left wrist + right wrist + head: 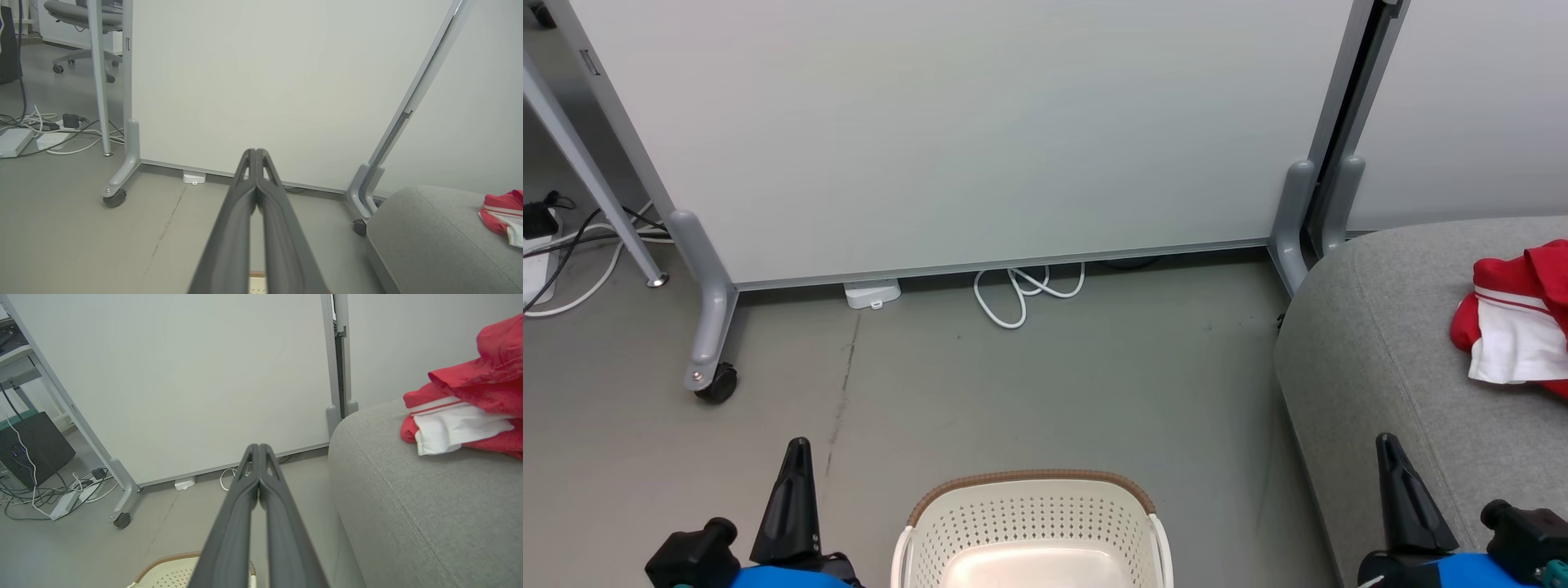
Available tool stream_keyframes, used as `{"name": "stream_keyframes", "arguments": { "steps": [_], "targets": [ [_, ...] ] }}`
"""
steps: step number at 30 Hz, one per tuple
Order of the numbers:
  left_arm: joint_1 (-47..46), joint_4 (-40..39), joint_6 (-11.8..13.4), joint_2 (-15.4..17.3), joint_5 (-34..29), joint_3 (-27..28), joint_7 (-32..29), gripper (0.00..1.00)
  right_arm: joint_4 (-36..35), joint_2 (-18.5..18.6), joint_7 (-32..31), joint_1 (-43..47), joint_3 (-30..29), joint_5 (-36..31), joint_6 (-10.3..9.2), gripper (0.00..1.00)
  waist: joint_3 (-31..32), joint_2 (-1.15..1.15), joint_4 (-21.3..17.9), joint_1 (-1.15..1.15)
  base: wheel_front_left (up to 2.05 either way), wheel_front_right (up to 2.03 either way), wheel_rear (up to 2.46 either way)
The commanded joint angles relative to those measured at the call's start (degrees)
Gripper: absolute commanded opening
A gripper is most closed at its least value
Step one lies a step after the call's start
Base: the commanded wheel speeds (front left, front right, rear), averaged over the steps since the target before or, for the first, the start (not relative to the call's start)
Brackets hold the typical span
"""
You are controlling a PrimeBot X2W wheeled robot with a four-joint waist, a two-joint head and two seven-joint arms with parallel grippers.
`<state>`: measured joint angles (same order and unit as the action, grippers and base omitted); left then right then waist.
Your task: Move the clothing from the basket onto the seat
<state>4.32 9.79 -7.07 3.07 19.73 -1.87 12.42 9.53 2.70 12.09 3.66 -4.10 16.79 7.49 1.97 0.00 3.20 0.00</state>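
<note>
"Clothing [1515, 327]: where is it, and what might go wrong?"
"It lies on the grey seat [1388, 343], well apart from the laundry basket [1033, 506] on the floor. The risk, as a judgement: the basket's near part is cut off by the frame, so a garment lying there could be missed. What shows of its inside is bare."
"Grippers?"
"Left gripper [798, 447] and right gripper [1387, 445] each have their fingers pressed together and hold nothing. They stand either side of the basket."
"Appearance of the clothing?"
"Bright red soft fabric, crumpled in a heap. A white panel is folded on top, with a white band and thin red stripe above it."
</note>
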Motion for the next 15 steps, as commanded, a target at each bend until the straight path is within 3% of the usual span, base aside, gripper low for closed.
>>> {"name": "stream_keyframes", "arguments": {
  "steps": [1, 15],
  "targets": [
    [-1.99, -0.62, -0.06, 0.13, 2.05, 0.64, -0.44, 0.00, -0.73, 0.18, -0.39, -1.68, -0.19, 2.19, 0.00, 0.00, -0.02, 0.00, -0.03, 0.00, 0.00, 0.00, 0.00],
    [-3.80, 0.28, -0.15, 0.18, 15.69, 2.07, -3.91, 0.00, 0.12, 0.20, -3.82, -3.33, -0.56, 16.30, 0.00, 0.00, -0.28, 0.00, -0.42, 0.00, 0.00, 0.00, 0.00]
  ]
}}
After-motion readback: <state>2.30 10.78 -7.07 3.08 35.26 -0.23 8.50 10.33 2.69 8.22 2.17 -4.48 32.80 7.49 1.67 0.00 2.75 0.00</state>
